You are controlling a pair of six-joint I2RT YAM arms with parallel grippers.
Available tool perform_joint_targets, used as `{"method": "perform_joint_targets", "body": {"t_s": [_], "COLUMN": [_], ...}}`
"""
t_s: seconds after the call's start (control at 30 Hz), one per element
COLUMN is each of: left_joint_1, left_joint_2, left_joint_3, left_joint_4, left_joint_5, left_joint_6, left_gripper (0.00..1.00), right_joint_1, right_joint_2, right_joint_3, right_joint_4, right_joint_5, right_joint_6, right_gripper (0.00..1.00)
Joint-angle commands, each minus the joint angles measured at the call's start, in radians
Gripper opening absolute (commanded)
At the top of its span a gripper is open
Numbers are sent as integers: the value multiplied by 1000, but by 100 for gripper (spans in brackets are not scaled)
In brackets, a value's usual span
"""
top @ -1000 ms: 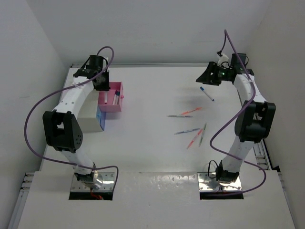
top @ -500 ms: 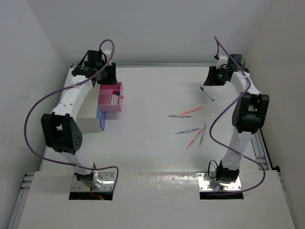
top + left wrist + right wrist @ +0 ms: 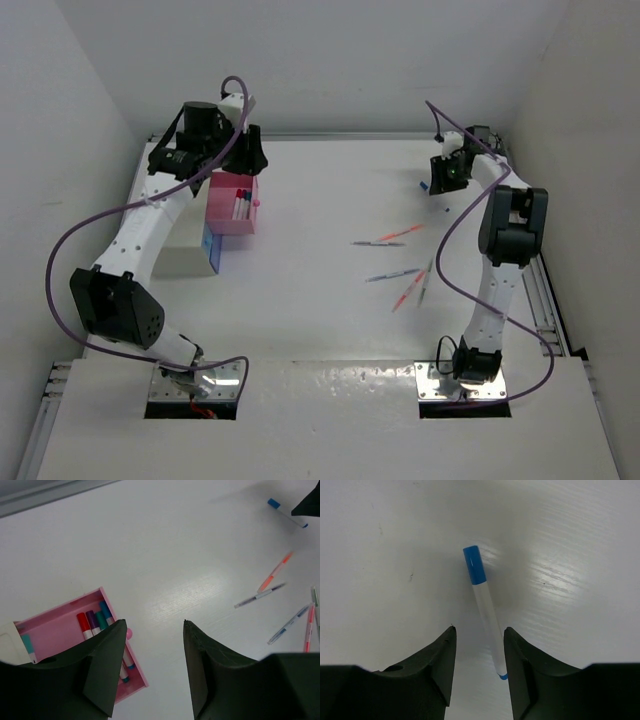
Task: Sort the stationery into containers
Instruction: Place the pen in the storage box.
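A white pen with a blue cap (image 3: 487, 610) lies on the table at the far right, and also shows in the left wrist view (image 3: 285, 512). My right gripper (image 3: 480, 630) is open and low over it, one finger on each side of its lower end, not touching. My right gripper also shows in the top view (image 3: 445, 175). The pink box (image 3: 232, 205) holds several markers (image 3: 85, 624). My left gripper (image 3: 152, 625) is open and empty, hovering just right of the pink box (image 3: 50, 630). Several loose pens (image 3: 390, 238) (image 3: 410, 288) lie right of centre.
A white block cabinet (image 3: 180, 258) stands at the left with the blue box (image 3: 212, 246) against its right side, just in front of the pink box. The table's back edge and wall run close behind both grippers.
My left gripper has risen and swung right, off the pink box. My right gripper has moved in and down over the blue-capped pen, which it now covers in the top view.
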Motion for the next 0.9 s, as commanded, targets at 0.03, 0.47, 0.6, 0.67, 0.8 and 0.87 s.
{"method": "perform_joint_targets", "body": {"t_s": [0.03, 0.47, 0.6, 0.67, 0.8, 0.87], "left_joint_1": [1, 9, 14, 17, 79, 121], "left_joint_2": [-17, -33, -40, -53, -89, -126], "left_joint_3": [-9, -15, -23, -35, -86, -153], "left_joint_4": [16, -7, -10, 0, 71, 179], "left_joint_5": [17, -8, -6, 3, 104, 220], "left_joint_6": [9, 6, 8, 2, -55, -144], "left_gripper": [55, 56, 55, 56, 56, 56], "right_joint_1": [25, 42, 40, 39, 46, 55], "right_joint_2": [31, 131, 102, 57, -49, -95], "right_joint_3": [22, 92, 77, 71, 78, 89], "right_joint_4": [5, -110, -124, -129, -132, -132], "right_joint_5": [45, 113, 113, 96, 19, -50], "right_joint_6": [-89, -174, -197, -192, -133, -79], "right_gripper": [41, 13, 0, 0, 0, 0]}}
